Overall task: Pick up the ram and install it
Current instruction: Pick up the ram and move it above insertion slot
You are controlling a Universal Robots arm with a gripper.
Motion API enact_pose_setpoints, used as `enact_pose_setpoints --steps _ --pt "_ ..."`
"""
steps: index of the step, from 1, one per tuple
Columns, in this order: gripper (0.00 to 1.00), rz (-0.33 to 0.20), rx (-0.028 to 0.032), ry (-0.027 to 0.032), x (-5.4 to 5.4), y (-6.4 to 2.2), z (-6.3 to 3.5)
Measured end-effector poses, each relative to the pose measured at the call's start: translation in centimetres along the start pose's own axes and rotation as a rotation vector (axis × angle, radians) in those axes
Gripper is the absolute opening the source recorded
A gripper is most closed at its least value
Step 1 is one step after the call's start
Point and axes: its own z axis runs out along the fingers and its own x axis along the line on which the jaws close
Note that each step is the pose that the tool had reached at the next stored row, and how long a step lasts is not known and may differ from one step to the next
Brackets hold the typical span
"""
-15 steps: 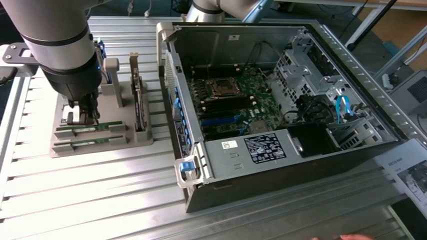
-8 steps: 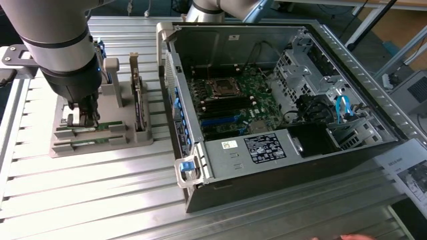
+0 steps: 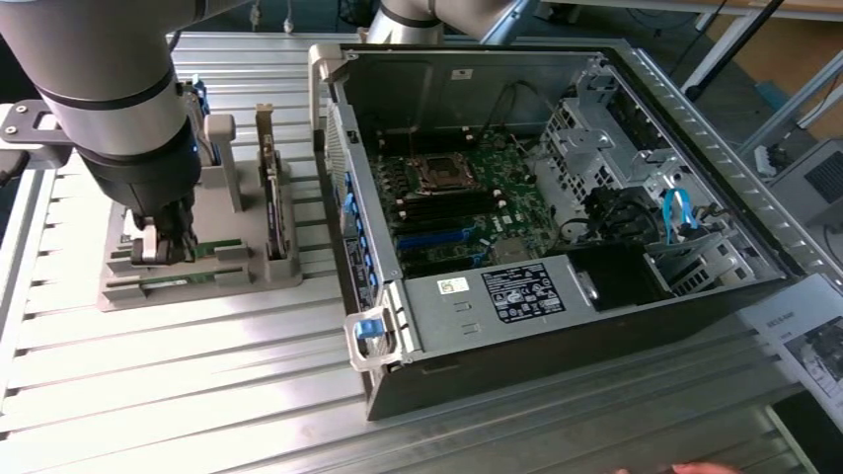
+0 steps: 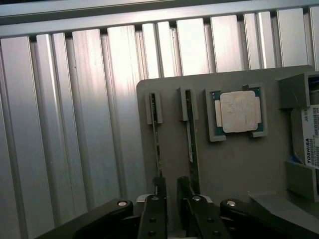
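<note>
Ram (image 4: 191, 134) in grey holder (image 4: 239, 169), near TOSHIBA label (image 4: 311, 142) (tool (image 4: 172, 185) jaws apart)

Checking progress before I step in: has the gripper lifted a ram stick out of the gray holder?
No, both ram sticks stand on edge in the gray holder's slots, with the open gripper near them.

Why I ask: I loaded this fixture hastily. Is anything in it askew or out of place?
Nothing stands out. Both ram sticks stand on edge in their slots of the grey fixture, and the processor lies flat in its pocket.
</note>
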Motion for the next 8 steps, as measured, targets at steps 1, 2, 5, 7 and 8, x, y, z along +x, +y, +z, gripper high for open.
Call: enact_pose_setpoints --steps 1,2,5,7,8 --pt "0.24 0.0 -0.0001 0.0001 0.04 0.0 -0.01" --pt "0.24 0.0 0.0 0.0 0.04 -0.01 0.0" --pt "0.24 0.0 0.0 -0.0001 0.04 -0.01 0.0" --pt "0.24 0.0 0.0 -0.0002 0.05 -0.01 0.17" --pt "0.24 0.0 0.0 -0.0001 0.05 -0.01 0.26"
